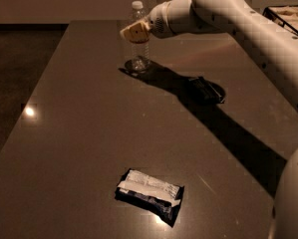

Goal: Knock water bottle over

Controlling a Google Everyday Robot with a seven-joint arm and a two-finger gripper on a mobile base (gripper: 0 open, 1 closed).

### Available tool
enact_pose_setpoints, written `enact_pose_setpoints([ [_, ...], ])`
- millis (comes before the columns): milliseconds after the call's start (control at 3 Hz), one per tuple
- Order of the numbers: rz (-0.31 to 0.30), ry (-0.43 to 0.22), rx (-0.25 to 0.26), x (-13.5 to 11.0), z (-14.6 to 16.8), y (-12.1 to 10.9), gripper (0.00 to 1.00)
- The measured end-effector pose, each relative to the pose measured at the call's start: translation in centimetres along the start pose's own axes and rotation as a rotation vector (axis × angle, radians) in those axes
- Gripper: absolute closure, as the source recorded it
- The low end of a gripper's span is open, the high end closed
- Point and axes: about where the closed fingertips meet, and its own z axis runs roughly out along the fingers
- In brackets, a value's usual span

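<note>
The pincer [135,32] (open or closed, cannot tell) overlaps the upright water bottle [140,58] on the table [78,133].

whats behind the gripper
The upright water bottle: its white cap shows above the gripper, its clear lower body below. The gripper, at the table's far end, covers the bottle's upper middle, so that part is hidden.

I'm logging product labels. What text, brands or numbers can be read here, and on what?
Clear ribbed plastic water bottle: nothing readable.
Near dark snack packet with white patch: print too blurred.
Far flat dark packet: unreadable.
Beige tool, in front of bottle's upper part: no text.
</note>
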Motion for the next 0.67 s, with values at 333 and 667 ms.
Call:
enact_pose_setpoints([
  [333, -0.019, -0.044, -0.005, -0.7, -1.8, 1.3, 0.74],
  [667, -0.072, 0.011, -0.032, -0.7, -4.3, 3.3, 0.96],
])
